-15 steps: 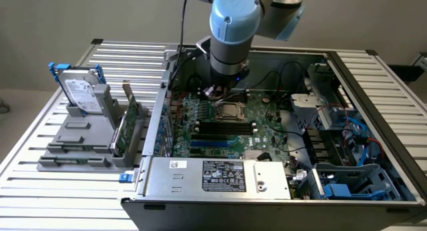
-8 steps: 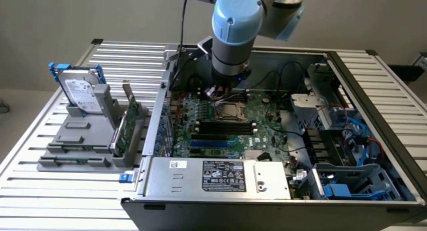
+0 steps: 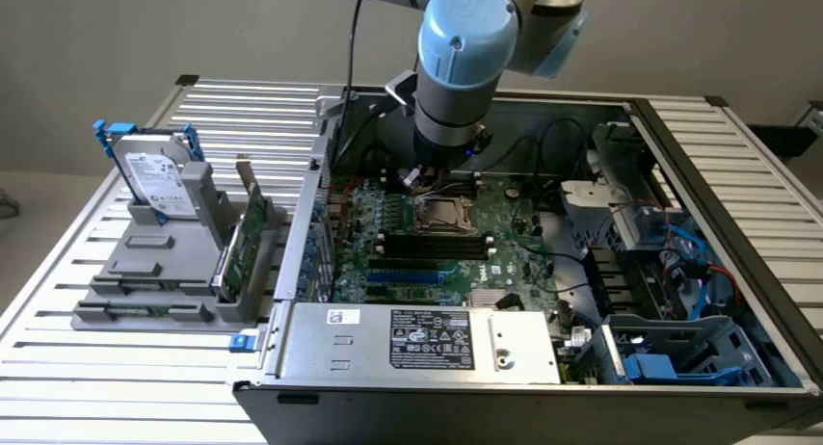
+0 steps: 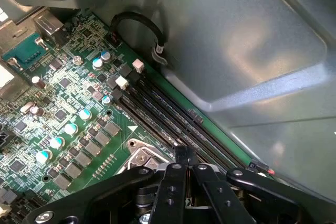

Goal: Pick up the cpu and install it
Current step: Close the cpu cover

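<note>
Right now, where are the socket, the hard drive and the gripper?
socket [image 3: 445, 212]: exterior view, on its dark centre.
hard drive [image 3: 157, 182]: exterior view, on its white label.
gripper [image 4: 185, 152]: wrist view, between its closed fingertips.

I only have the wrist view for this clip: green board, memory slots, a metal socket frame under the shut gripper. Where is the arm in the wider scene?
Observer: The arm reaches down at a tilt into an open computer case, with the gripper just above the socket.
Operator: Anything outside the case?
Observer: A hard drive stands upright in a grey holder on the exterior view's left, on a slatted table.
Operator: Is the socket filled?
Observer: From outside, its centre looks dark inside the metal frame; I cannot tell what, if anything, sits in it.
</note>
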### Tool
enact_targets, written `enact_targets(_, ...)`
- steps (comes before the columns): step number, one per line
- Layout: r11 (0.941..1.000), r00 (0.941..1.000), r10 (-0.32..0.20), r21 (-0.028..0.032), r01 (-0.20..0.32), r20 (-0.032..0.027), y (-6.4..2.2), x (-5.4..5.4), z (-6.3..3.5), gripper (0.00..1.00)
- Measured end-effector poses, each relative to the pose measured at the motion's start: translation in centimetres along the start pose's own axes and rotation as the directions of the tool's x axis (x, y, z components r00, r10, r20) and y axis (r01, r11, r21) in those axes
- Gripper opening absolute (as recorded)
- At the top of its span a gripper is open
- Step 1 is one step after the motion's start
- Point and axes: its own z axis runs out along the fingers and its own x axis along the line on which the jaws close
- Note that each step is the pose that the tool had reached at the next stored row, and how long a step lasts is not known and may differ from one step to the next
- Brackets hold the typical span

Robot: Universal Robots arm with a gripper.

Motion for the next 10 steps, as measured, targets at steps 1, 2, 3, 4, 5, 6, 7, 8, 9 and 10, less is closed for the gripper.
enact_targets(1, 1.0, 1.0, -0.004, -0.0018, 0.004, -0.0006, -0.07, -0.08, 0.0, 0.11)
enact_targets(2, 1.0, 1.0, -0.007, -0.0038, 0.007, -0.001, -0.16, -0.17, 0.01, 0.11)
enact_targets(3, 0.9999, 0.9999, -0.011, -0.0059, 0.011, -0.0014, -0.24, -0.25, 0.01, 0.11)
enact_targets(4, 0.9999, 0.9999, -0.015, -0.0079, 0.015, -0.0017, -0.3, -0.31, 0.02, 0.11)
enact_targets(5, 0.9998, 0.9998, -0.019, -0.0097, 0.019, -0.0021, -0.34, -0.36, 0.03, 0.11)
enact_targets(6, 0.9997, 0.9997, -0.022, -0.0116, 0.022, -0.0026, -0.38, -0.4, 0.04, 0.11)
enact_targets(7, 0.9996, 0.9997, -0.026, -0.0132, 0.026, -0.0032, -0.43, -0.44, 0.04, 0.11)
enact_targets(8, 0.9994, 0.9995, -0.03, -0.015, 0.03, -0.004, -0.48, -0.5, 0.04, 0.11)
enact_targets(9, 0.9993, 0.9994, -0.034, -0.017, 0.034, -0.0046, -0.53, -0.55, 0.05, 0.11)
enact_targets(10, 0.9991, 0.9993, -0.038, -0.0188, 0.038, -0.0051, -0.58, -0.6, 0.05, 0.11)
